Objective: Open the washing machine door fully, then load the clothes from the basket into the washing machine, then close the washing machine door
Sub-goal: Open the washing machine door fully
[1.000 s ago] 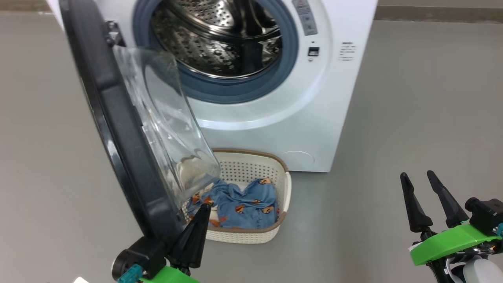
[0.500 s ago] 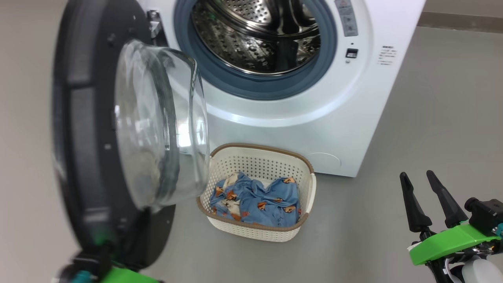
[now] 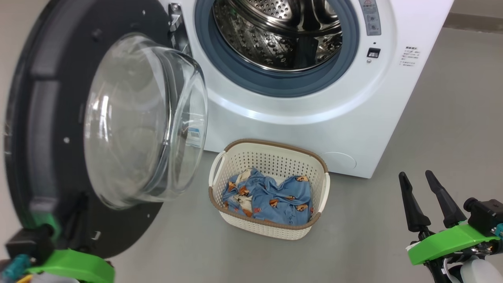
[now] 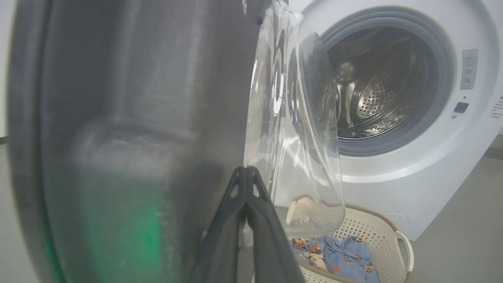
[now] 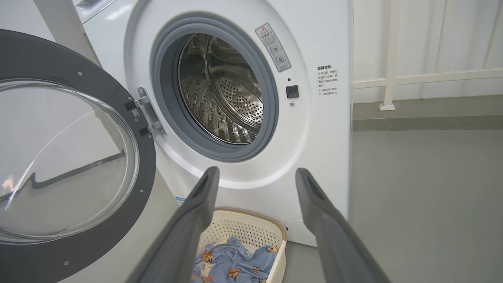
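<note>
1. The washing machine door (image 3: 47,129) is standing wide open at my left.
2. The clothes (image 3: 275,198) are lying in the basket (image 3: 271,232) before the washing machine (image 3: 346,118).
3. I am holding my right gripper (image 3: 415,175) empty, fingers apart.

A smooth matt grey floor (image 3: 432,118) spreads out before me, evenly lit. In my right wrist view a white wall with faint vertical lines (image 5: 452,35) rises behind it. A white horizontal rail (image 5: 432,76) crosses that wall and meets a white upright post (image 5: 389,51). The post's foot stands on a grey ledge (image 5: 428,118) that runs along the wall's base.
</note>
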